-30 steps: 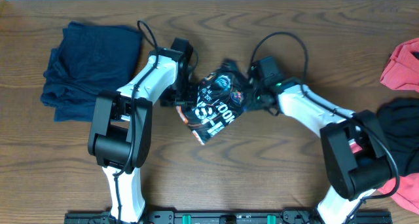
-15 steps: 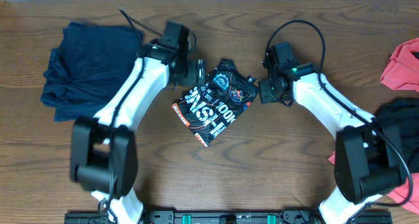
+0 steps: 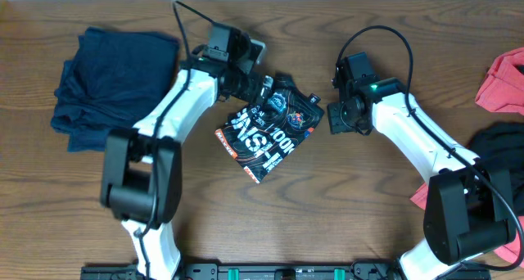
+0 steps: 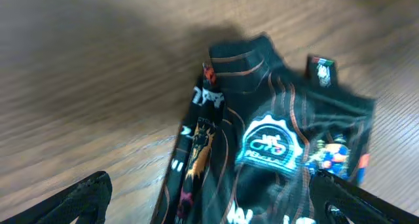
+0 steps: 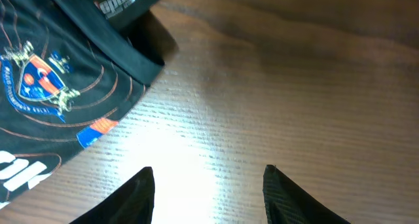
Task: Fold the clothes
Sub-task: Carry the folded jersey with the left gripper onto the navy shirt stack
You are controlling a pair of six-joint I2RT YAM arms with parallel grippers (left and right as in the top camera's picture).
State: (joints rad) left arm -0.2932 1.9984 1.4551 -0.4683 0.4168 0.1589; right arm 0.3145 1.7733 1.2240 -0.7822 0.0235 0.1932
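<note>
Overhead: the folded jersey (image 3: 266,133) is lying on the worktop (image 3: 344,198) between the two arms. The left fingers (image 3: 259,85) are hovering at its upper corner, and the right fingers (image 3: 334,118) are hanging just beside its opposite edge. A navy pile (image 3: 110,79) is sitting well beyond the left fingers, a coral piece (image 3: 503,83) and a black piece (image 3: 499,149) well beyond the right ones.

Left wrist: the fingers (image 4: 78,198) are standing wide and holding nothing, with the jersey's badge and collar showing ahead and between them.

Right wrist: the fingers (image 5: 134,198) are standing wide and empty over bare wood, the jersey lying ahead and off to one side.
</note>
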